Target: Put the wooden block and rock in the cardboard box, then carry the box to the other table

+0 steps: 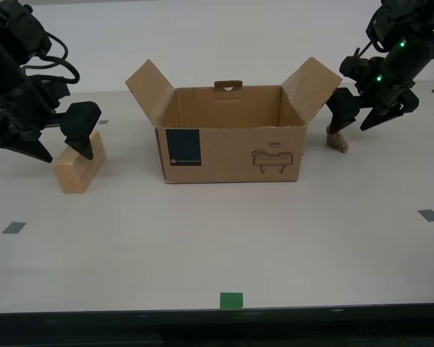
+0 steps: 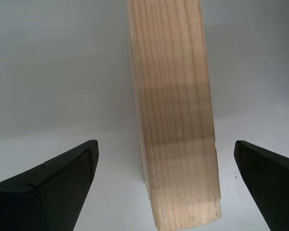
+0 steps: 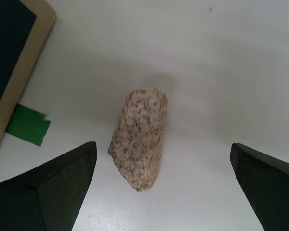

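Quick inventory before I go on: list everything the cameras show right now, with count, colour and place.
cardboard box: one, brown with navy label, flaps open, table centre.
wooden block: one, light tan, on the table toward the exterior view's left of the box.
rock: one, speckled grey-brown, on the table off the box's other end.
tape pieces: green and grey, scattered on the table.
table: one, off-white.
my second gripper: black, open, straddling the block.
my first gripper: black, open, over the rock.

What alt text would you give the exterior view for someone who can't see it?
An open cardboard box sits mid-table, between two black robot arms. My second gripper, open, hovers at a wooden block on the exterior view's left; my first gripper, open, hovers above a rock on its right.
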